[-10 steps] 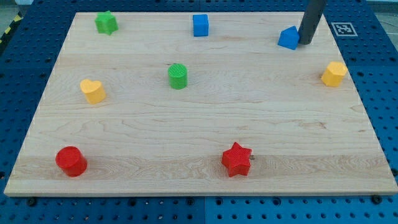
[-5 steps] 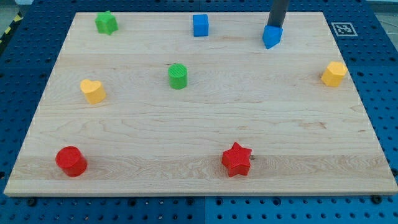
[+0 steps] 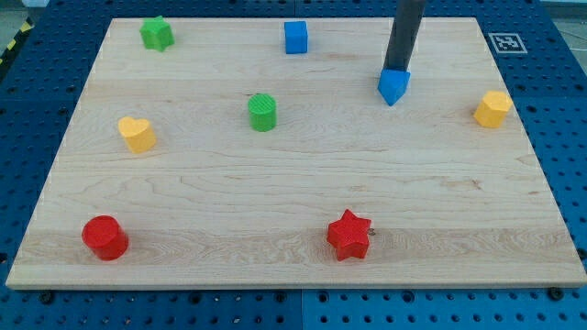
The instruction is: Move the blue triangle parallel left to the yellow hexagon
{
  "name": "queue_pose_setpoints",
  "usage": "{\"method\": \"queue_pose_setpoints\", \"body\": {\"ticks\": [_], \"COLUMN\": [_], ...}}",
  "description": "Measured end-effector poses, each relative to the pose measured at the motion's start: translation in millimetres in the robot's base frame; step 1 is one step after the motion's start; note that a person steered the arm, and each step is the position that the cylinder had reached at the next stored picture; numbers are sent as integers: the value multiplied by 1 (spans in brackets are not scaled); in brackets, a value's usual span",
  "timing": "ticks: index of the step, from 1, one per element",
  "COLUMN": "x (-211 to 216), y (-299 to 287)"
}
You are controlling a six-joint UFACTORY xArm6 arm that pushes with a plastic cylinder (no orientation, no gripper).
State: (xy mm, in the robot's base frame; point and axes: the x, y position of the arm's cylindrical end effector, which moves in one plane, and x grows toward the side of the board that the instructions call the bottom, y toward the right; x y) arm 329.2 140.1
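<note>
The blue triangle (image 3: 393, 88) lies on the wooden board (image 3: 293, 192) toward the view's upper right. My tip (image 3: 397, 70) touches the triangle's top edge, with the dark rod rising above it. The yellow hexagon (image 3: 492, 109) sits near the board's right edge, to the right of the triangle and a little lower in the view.
A blue cube (image 3: 295, 37) and a green star (image 3: 157, 33) sit along the top. A green cylinder (image 3: 262, 112) and a yellow heart (image 3: 137, 134) lie mid-left. A red cylinder (image 3: 105, 237) and a red star (image 3: 349, 235) lie near the bottom.
My tip has moved left and then toward the view's bottom, pushing the blue triangle from near the top right edge leftward and downward. The other blocks have not moved.
</note>
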Motion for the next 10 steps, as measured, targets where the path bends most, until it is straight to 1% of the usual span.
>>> {"method": "queue_pose_setpoints", "body": {"ticks": [2,3,5,7,8,10], "x": [3,16,18,-4,12,13], "y": [3,5,20,22,22,-10]}}
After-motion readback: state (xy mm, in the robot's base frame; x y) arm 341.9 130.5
